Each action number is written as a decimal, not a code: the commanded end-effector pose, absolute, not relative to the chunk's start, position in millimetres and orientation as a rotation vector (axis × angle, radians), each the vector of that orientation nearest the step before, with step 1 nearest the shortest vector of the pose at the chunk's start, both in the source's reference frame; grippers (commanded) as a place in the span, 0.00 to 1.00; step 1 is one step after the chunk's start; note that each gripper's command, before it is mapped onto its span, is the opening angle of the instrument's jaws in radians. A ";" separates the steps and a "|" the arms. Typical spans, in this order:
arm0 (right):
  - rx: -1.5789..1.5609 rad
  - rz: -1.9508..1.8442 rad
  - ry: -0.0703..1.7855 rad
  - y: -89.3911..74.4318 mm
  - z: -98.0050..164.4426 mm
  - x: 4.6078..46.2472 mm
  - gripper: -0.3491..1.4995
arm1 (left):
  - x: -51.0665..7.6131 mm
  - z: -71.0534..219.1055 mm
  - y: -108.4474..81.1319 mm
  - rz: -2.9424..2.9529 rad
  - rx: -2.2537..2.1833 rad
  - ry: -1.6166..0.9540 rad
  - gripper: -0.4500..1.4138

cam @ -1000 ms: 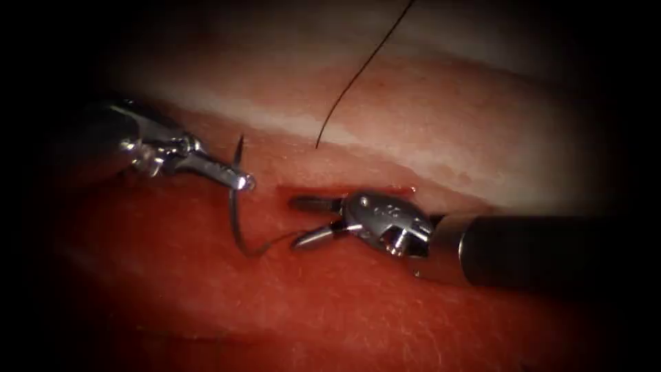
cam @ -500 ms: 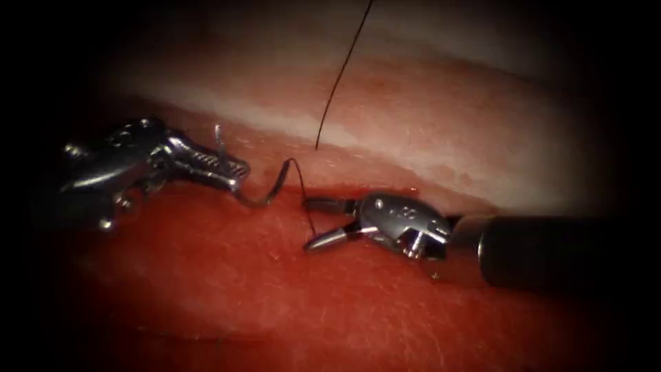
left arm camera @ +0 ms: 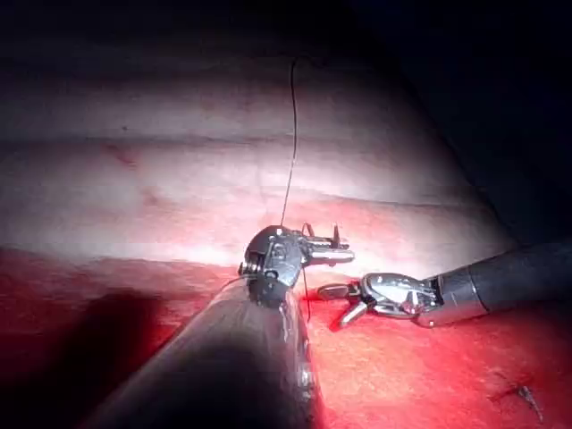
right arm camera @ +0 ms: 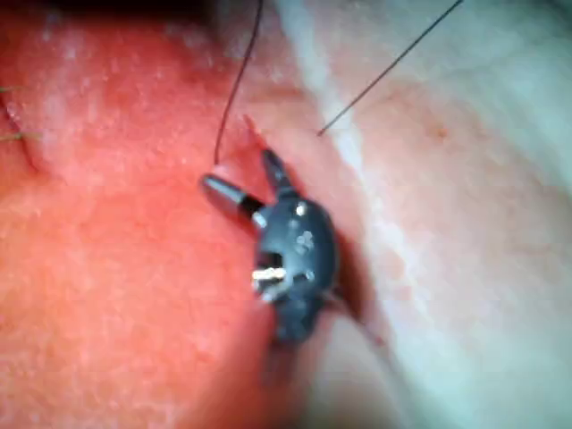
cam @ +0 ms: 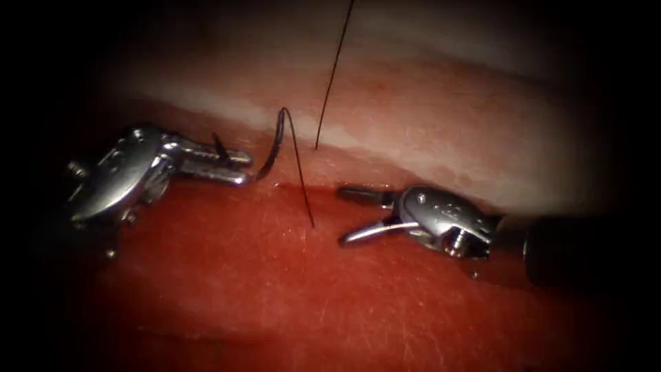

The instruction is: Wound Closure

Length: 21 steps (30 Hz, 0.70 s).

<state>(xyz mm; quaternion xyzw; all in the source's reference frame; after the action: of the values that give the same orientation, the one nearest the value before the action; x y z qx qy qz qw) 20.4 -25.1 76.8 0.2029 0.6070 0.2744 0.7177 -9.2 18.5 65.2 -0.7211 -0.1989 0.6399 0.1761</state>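
- The thin curved steel needle (cam: 272, 148) is out of the tissue, clamped in the left gripper (cam: 231, 167) close to its pointed end. Its arc rises up and to the right of the jaws, left of the cut.
- The fine black thread (cam: 300, 172) leaves the needle's upper end and runs down into the red pork-belly tissue (cam: 289, 289) just below the cut (cam: 323, 187). A second strand (cam: 334, 76) climbs away toward the far side.
- The left gripper is the one at the needle. The right gripper (cam: 351, 217) lies further right along the cut, jaws spread, holding nothing.
- Between the two grippers stands the thread, the only thing in the way.
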 end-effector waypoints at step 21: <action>0.401 0.676 1.243 -26.0 77.6 24.9 0.94 | -7.5 66.1 22.5 1.905 -2.190 -0.153 0.00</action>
<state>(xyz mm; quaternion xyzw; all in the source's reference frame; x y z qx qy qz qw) 24.0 -25.9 77.1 0.1818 0.5656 0.3100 0.7422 -7.0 22.0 65.5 -0.7483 -0.0524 0.6506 0.1182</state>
